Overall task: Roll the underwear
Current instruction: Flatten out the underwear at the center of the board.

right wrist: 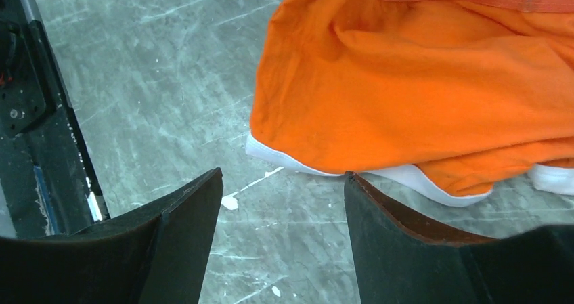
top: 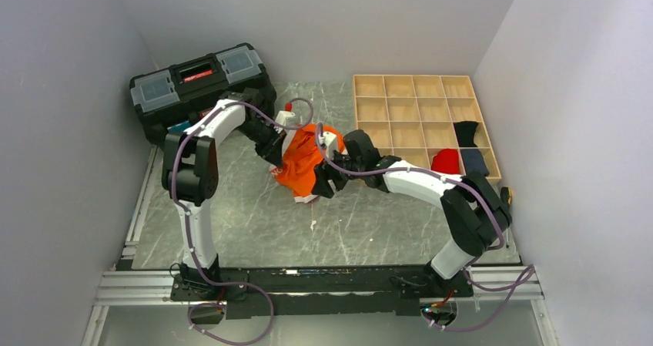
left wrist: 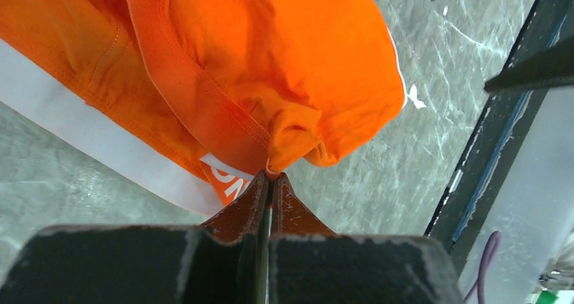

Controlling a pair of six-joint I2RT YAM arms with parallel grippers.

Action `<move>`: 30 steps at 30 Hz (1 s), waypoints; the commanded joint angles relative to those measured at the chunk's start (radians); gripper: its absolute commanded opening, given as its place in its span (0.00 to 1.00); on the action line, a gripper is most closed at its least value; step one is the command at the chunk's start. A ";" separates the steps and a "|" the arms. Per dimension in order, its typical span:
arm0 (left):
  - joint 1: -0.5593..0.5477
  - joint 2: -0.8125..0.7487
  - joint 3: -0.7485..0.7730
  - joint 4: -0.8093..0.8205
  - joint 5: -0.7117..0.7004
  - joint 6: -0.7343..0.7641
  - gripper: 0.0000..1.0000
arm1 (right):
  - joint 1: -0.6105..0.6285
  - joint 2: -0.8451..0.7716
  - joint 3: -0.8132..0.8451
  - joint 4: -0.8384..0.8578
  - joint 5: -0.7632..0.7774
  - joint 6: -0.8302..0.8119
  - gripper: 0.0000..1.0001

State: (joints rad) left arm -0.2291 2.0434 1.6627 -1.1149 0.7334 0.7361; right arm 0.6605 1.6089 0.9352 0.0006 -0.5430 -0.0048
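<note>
The underwear (top: 302,165) is soft, crumpled orange knit with a smooth white band, bunched at the middle of the desk (top: 246,223), a grey veined slab. At its 10 o'clock the left hand (left wrist: 271,180) is clenched on a fabric fold. At 4 o'clock the right hand (right wrist: 283,175) is spread wide, grasping nothing. A gridded wooden tray (top: 420,111) lies at 2 o'clock.

Bright orange underwear (top: 302,165), white trim; grey marbled table (top: 246,223).

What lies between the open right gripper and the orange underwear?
Only bare grey table with white specks separates the right gripper from the underwear, in the right wrist view.
</note>
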 commanded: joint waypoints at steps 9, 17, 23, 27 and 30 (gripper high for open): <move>0.008 0.048 0.085 0.011 0.029 -0.171 0.00 | 0.244 0.103 0.135 -0.103 0.377 -0.086 0.65; 0.008 0.026 0.078 0.000 0.018 -0.167 0.00 | 0.293 0.187 0.199 -0.138 0.539 -0.103 0.54; 0.008 0.023 0.072 -0.007 0.023 -0.161 0.00 | 0.295 0.209 0.217 -0.146 0.601 -0.118 0.44; 0.008 0.016 0.065 -0.009 0.016 -0.155 0.00 | 0.294 0.211 0.227 -0.156 0.588 -0.118 0.31; 0.008 0.007 0.059 -0.005 0.009 -0.151 0.00 | 0.295 0.201 0.229 -0.164 0.577 -0.122 0.21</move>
State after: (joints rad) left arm -0.2230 2.0964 1.7168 -1.1110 0.7357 0.5804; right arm 0.9508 1.8175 1.1233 -0.1589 0.0227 -0.1169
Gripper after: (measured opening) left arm 0.049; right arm 0.260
